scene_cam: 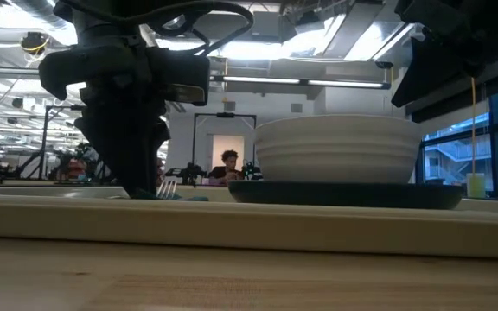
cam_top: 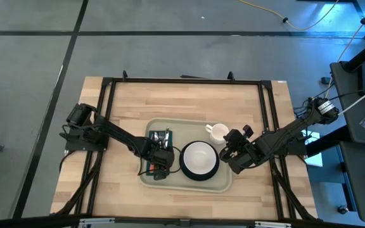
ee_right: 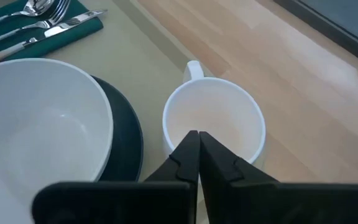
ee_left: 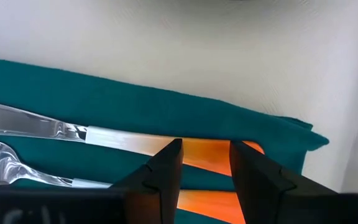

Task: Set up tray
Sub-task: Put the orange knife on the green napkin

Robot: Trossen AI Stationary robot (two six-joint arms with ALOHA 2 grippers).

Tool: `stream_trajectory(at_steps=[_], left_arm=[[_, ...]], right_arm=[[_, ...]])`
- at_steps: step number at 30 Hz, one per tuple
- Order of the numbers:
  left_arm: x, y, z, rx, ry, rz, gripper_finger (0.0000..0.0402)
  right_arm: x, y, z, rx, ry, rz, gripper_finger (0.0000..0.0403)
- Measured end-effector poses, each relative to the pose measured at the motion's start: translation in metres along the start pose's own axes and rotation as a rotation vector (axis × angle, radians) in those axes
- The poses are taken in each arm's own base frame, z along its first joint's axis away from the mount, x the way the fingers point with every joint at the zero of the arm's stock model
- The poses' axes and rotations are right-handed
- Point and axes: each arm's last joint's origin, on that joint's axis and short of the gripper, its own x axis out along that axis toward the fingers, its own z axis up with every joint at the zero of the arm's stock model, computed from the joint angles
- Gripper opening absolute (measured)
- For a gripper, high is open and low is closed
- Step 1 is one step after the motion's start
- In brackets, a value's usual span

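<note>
— Hovering where?
— The left hand [ee_left: 205, 180] hung part-open over the knife [ee_left: 104, 135] on the tray [cam_top: 224, 183], mid-bench; the right hand [ee_right: 197, 155] was shut. Best lower squarely astride the handle.

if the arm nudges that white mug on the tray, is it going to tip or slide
The white mug would probably slide rather than tip: it looks squat and wide-mouthed, upright on the smooth tray. It appears to be glazed ceramic, so likely slippery and breakable. Its handle could make it swivel if pushed off-centre.
</note>
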Motion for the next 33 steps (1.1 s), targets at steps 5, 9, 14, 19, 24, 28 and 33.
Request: stream_trajectory(at_steps=[5, 9, 14, 19, 24, 28, 33], left_arm=[[0.000, 0.000, 0.000, -0.019, 0.002, -0.003, 0.0127], [0.000, 0.000, 0.000, -0.026, 0.006, -0.005, 0.0127], [-0.002, 0.000, 0.001, 0.012, 0.013, -0.001, 0.0127], [-0.017, -0.005, 0.009, 0.079, -0.011, -0.017, 0.0127], [-0.028, -0.006, 0.014, 0.098, -0.073, -0.037, 0.0127], [-0.033, -0.004, 0.011, 0.084, -0.052, -0.022, 0.0127], [-0.030, 0.000, 0.001, 0.094, 0.024, 0.029, 0.0127]], right_arm=[[0.000, 0.000, 0.000, 0.001, 0.015, 0.007, 0.0011], [0.000, 0.000, 0.000, 0.001, 0.015, 0.007, 0.0011], [0.000, 0.000, 0.000, 0.001, 0.014, 0.007, 0.0011], [0.000, 0.000, 0.000, 0.001, 0.015, 0.007, 0.0011], [0.000, 0.001, -0.001, 0.000, 0.039, 0.017, 0.0011], [0.000, 0.001, -0.001, 0.000, 0.040, 0.017, 0.0011], [0.000, 0.001, -0.001, 0.000, 0.040, 0.017, 0.0011]])
